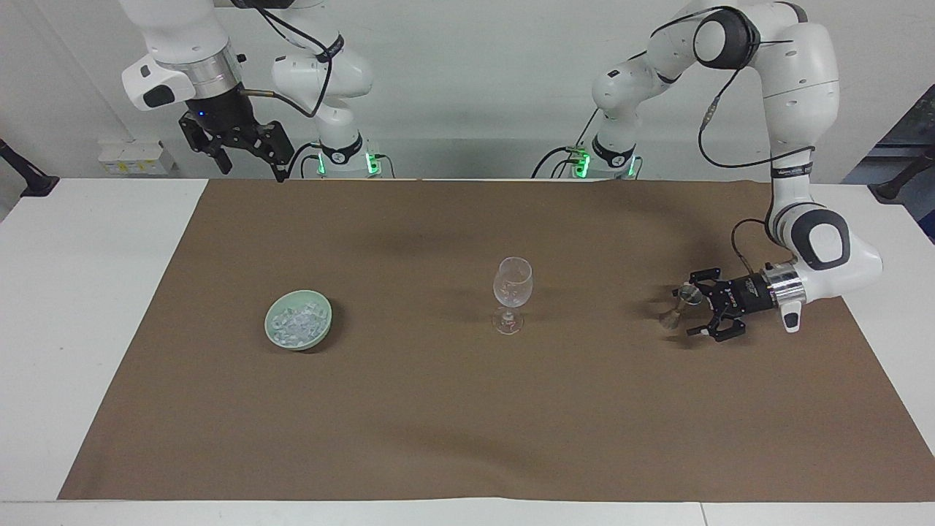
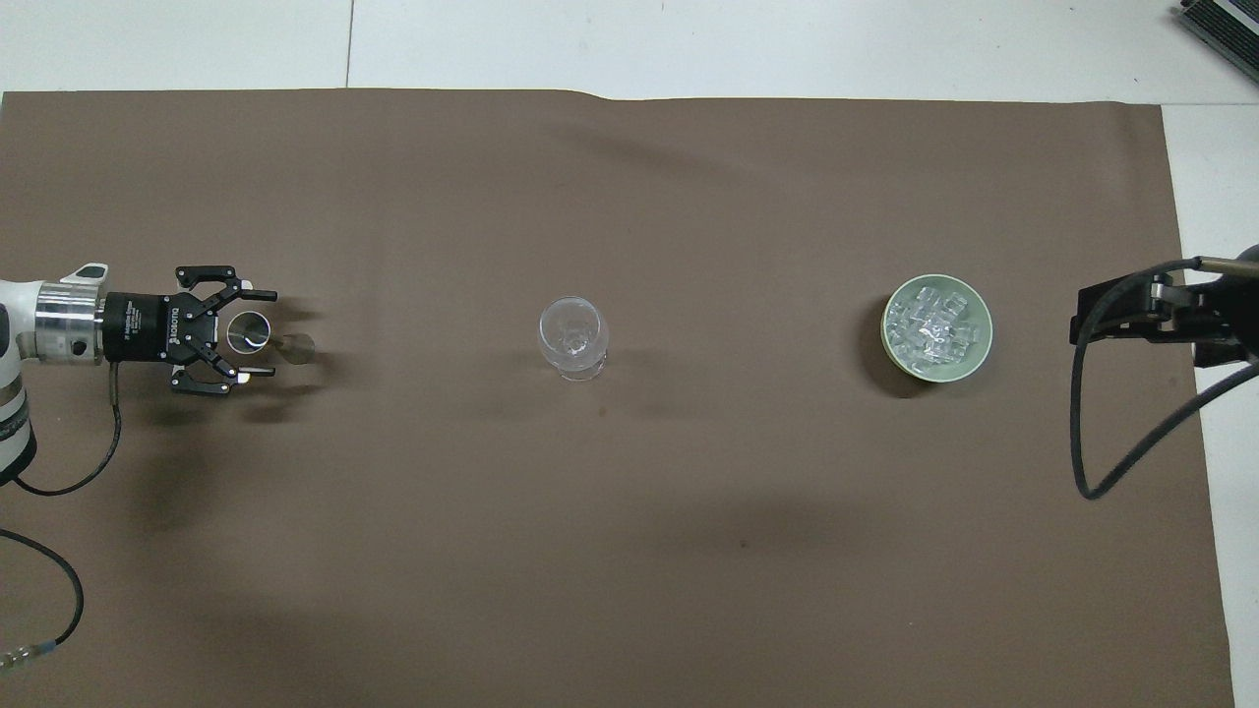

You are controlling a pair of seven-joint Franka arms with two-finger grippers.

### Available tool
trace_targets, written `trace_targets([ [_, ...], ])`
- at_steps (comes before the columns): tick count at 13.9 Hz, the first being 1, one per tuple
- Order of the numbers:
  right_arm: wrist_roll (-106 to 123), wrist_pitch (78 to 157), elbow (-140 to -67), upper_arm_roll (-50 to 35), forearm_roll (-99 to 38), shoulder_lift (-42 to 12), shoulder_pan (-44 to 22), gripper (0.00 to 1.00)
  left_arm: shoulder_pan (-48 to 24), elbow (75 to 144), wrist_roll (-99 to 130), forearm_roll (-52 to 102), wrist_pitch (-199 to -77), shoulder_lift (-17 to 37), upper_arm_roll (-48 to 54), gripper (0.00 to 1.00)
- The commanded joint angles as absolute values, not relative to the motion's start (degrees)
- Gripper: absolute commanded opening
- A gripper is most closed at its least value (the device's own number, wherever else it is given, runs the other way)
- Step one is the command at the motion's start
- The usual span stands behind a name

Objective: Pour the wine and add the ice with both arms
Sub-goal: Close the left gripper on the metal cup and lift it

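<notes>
The small metal jigger (image 1: pixel 679 305) that the left arm is reaching for stands upright on the brown mat (image 1: pixel 467 409) toward the left arm's end of the tabletop (image 1: pixel 73 292), its axis running straight up and down. Going from largest to smallest: the mat covers most of the white tabletop; two white arms come in from the robots' side. The left end effector (image 1: pixel 701 313) lies low and level, pointing along the table toward the middle, and its two fingers stand wide apart with the small jigger between them, one finger to each side of the cup; I cannot tell whether either finger touches it, and nothing is gripped. So the jigger lies straight ahead of the open fingers, in line with their reach, and closing should catch it across its upright axis. The right end effector (image 1: pixel 245 150) hangs high over the mat's short edge at the right arm's end, open and empty, waiting. At the middle of the mat stands a taller, clear wine glass (image 1: pixel 513 292), upright, well apart from both end effectors. Toward the right arm's end sits a pale green bowl (image 1: pixel 298 321) holding the ice (image 1: pixel 296 318), a heap of small glassy chunks. The left arm is by far the nearer to the small jigger; the right arm is the nearer to the ice bowl.
</notes>
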State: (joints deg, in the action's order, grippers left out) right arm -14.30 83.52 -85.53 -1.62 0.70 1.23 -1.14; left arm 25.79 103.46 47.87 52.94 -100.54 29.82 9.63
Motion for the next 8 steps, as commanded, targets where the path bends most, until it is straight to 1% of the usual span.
trace_targets([
  [1,-13.3,84.7,-86.9,-1.5,-1.0,2.2,-0.5,1.00,25.7,104.8,46.8,53.9,-100.7,28.8,9.1,1.00],
  [4,-13.3,84.7,-86.9,-1.5,-1.0,2.2,-0.5,1.00,25.7,104.9,46.8,54.0,-100.7,28.8,9.1,1.00],
  [5,-13.3,84.7,-86.9,-1.5,-1.0,2.2,-0.5,1.00,25.7,104.9,46.8,54.1,-100.7,28.8,9.2,0.98],
  [7,-13.3,84.7,-86.9,-1.5,-1.0,2.2,-0.5,1.00,25.7,104.9,46.8,54.1,-100.7,28.8,9.2,0.86],
  [8,-13.3,84.7,-86.9,-1.5,-1.0,2.2,-0.5,1.00,25.4,104.9,46.8,54.1,-100.8,28.8,9.2,0.86],
])
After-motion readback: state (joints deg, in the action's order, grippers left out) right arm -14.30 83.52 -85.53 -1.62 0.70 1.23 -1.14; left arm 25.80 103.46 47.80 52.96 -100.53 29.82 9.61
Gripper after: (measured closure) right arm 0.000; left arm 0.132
